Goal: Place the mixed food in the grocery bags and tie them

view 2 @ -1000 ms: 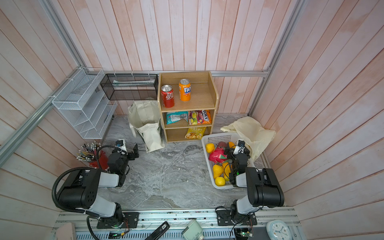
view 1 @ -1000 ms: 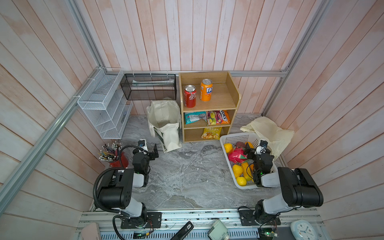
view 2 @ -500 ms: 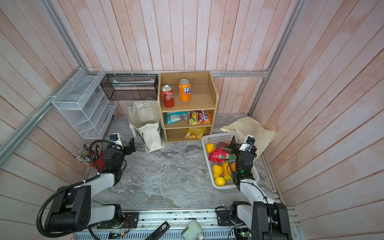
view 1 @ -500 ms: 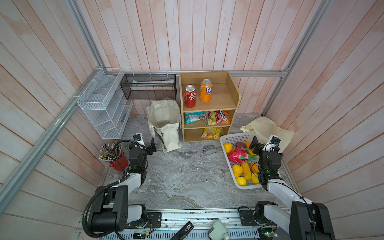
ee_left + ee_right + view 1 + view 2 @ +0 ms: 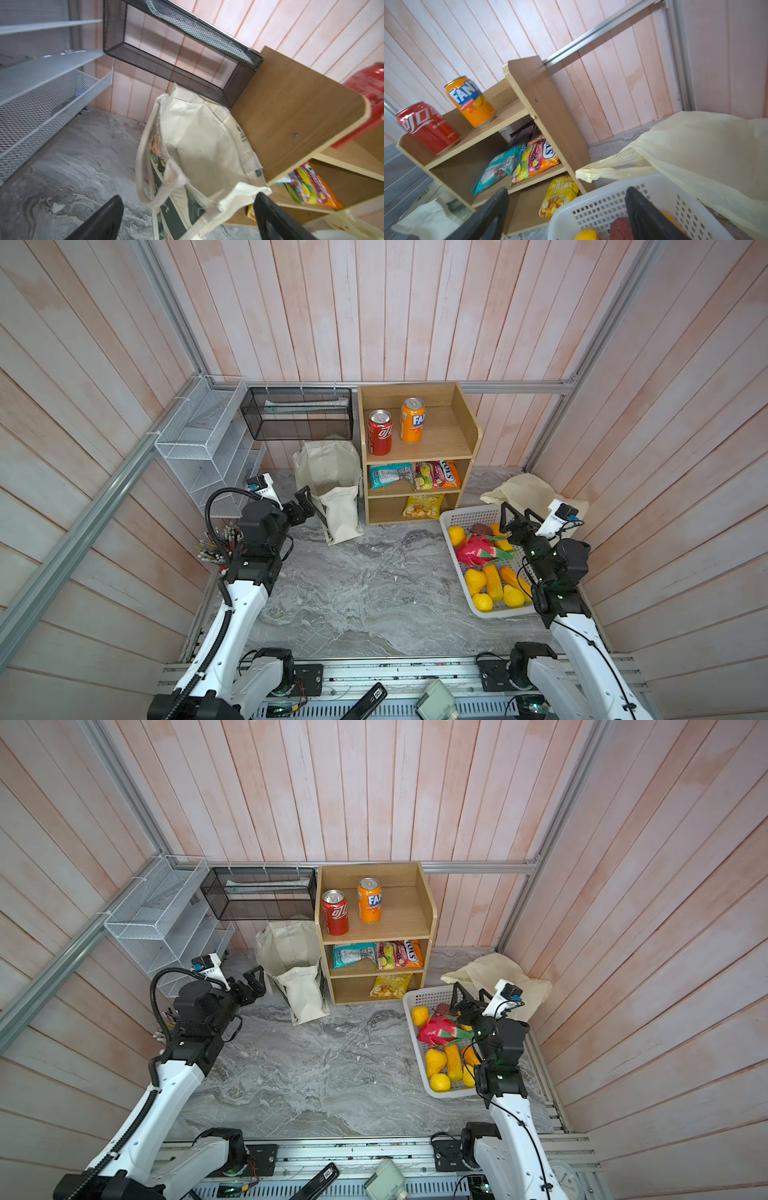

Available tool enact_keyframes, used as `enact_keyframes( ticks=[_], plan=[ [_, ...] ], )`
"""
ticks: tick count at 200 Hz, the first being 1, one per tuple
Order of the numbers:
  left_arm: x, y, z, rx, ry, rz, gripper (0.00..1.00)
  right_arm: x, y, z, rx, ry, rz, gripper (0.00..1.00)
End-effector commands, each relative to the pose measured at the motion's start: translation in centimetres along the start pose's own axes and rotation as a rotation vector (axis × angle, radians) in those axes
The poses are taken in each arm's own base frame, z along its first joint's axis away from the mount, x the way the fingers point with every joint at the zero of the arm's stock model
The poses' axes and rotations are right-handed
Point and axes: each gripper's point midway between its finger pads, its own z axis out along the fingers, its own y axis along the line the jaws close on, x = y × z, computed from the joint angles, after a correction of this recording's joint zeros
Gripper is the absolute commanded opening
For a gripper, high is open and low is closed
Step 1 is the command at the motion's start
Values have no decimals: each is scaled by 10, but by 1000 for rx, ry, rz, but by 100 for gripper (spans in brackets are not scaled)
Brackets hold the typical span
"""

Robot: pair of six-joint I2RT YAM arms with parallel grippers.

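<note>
The left claw stands spread and empty, left of centre in both top views, set just beside the near lip of the cloth bag. In the left wrist view we see its two black fingers set wide, with the bag's open mouth beyond them. The right claw, at the right of the frame, is likewise spread, pinching nothing, and hangs over the far end of the white basket. The basket holds the yellow and orange toy fruits and a pink dragon fruit. Behind it, in the right corner, lies the plastic bag, crumpled flat. The wooden shelf stands upper centre against the back wall. On its top board we find the cola can upright beside an orange can, and on the middle board the teal packet touching a bright candy packet. The floor is grey marbled stone, walled on three sides by pale pink planks. Its whole middle, between the two arms and from the shelf foot down to the rail at the lower edge, lies bare. The left edge is crowded by a white wire rack and a pot of pencils.
</note>
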Motion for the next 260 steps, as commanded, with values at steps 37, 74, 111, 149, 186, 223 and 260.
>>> enact_keyframes(
  ticks=[37,74,111,149,186,223,260],
  plan=[
    [10,-31,10,37,283,139,100,54,67,20,-98,318,-61,85],
    [19,-52,24,160,345,341,100,92,112,35,-158,490,-152,83],
    [27,-77,35,258,369,502,100,105,131,44,-197,561,-187,83],
    [46,-89,55,256,433,671,100,103,131,47,-192,580,-236,83],
    [53,-82,75,207,479,759,100,105,126,42,-186,584,-273,83],
    [62,-80,84,211,512,779,100,107,122,41,-177,585,-282,83],
    [86,-74,90,234,581,774,100,102,123,42,-178,578,-282,83]
  ],
)
